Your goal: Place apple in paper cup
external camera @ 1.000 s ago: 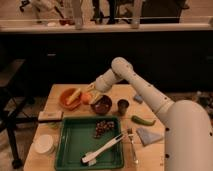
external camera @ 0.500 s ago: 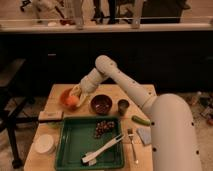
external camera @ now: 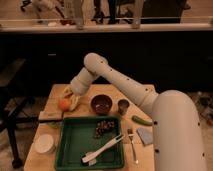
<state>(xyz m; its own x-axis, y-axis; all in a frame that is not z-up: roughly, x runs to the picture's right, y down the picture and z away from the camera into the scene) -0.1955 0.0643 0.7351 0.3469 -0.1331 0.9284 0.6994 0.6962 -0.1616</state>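
Camera view: the gripper [external camera: 71, 94] sits at the far left of the wooden table [external camera: 114, 93], fingers pressed together, just beside the apple [external camera: 64, 104]. Whether the fingers pinch the apple cannot be told. The paper cup [external camera: 44, 143] stands at the near left, well apart from the apple, left of the green tray [external camera: 75, 145]. A maroon bowl [external camera: 102, 104] lies right of the gripper.
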